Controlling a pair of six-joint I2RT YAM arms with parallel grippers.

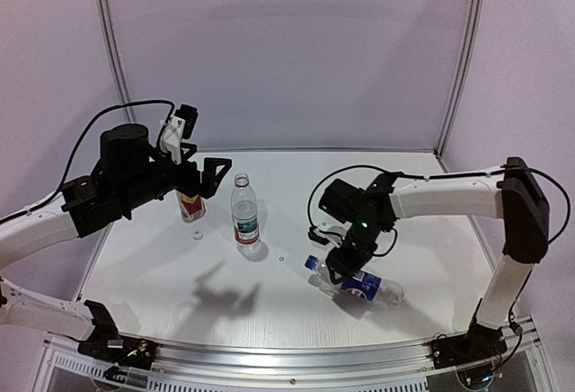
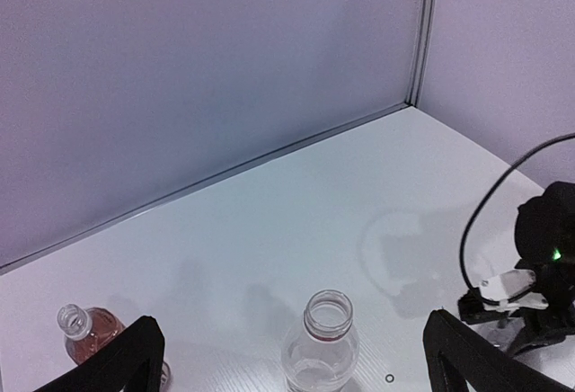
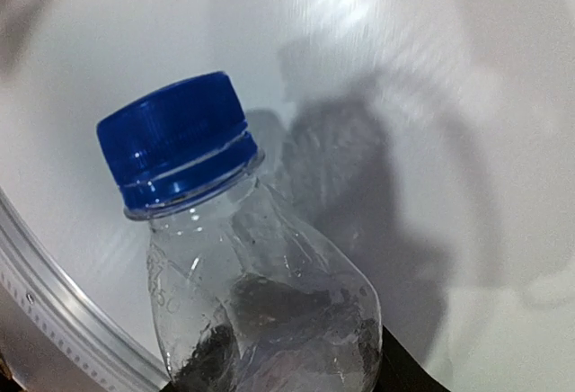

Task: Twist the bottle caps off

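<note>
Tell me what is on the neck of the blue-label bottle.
A blue cap sits on the bottle. It covers the mouth, so the opening cannot be seen.

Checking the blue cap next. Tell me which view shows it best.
Right wrist: the blue cap shows large and close, screwed on its bottle. Top view gives only a small blue spot at the lying bottle's end. Left wrist does not show it.
</note>
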